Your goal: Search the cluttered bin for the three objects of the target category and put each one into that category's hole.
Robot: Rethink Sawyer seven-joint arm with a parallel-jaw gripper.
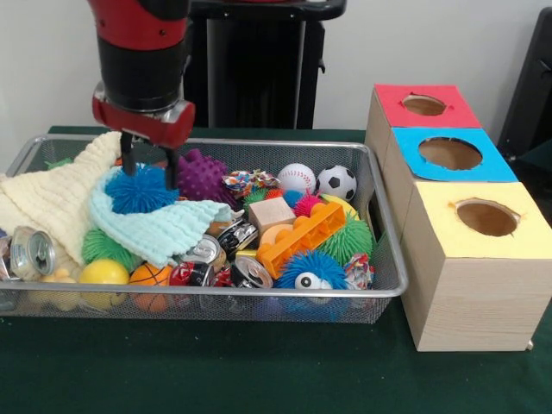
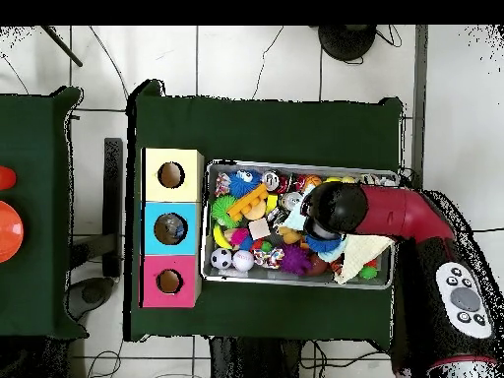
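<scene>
Gripper: the gripper (image 1: pixel 149 161) hangs over the far left part of the bin, its two dark fingers (image 1: pixel 127 155) pointing down and parted, one on each side of the top of a blue spiky ball (image 1: pixel 141 191); whether the pads press on it I cannot tell.
Blue spiky ball: sits on a light blue cloth (image 1: pixel 164 228), just beside a purple spiky ball (image 1: pixel 203 177).
Bin: a wire mesh bin (image 1: pixel 384 250) on the green table (image 1: pixel 259 371), full of mixed things.
Cloths: a cream cloth (image 1: pixel 60 198) drapes over the bin's left end; the light blue cloth lies partly on it.
Balls: a baseball (image 1: pixel 297 178) and a small football (image 1: pixel 336 182) lie side by side near the far wall; a yellow ball (image 1: pixel 103 272) and a small basketball (image 1: pixel 151 275) lie near the front wall.
Other clutter: an orange toy brick (image 1: pixel 302 237), a wooden block (image 1: pixel 271 213), a green spiky ball (image 1: pixel 349 239), crushed cans (image 1: pixel 33 253) and a blue fuzzy toy with an eye (image 1: pixel 310 274).
Holes: three wooden boxes stand in a row just beside the bin's right end, each with a round hole on top: red box (image 1: pixel 424 105), blue box (image 1: pixel 449 153), yellow box (image 1: pixel 485 220).
Overhead view: the arm (image 2: pixel 404 212) reaches across the bin's end farthest from the boxes.
</scene>
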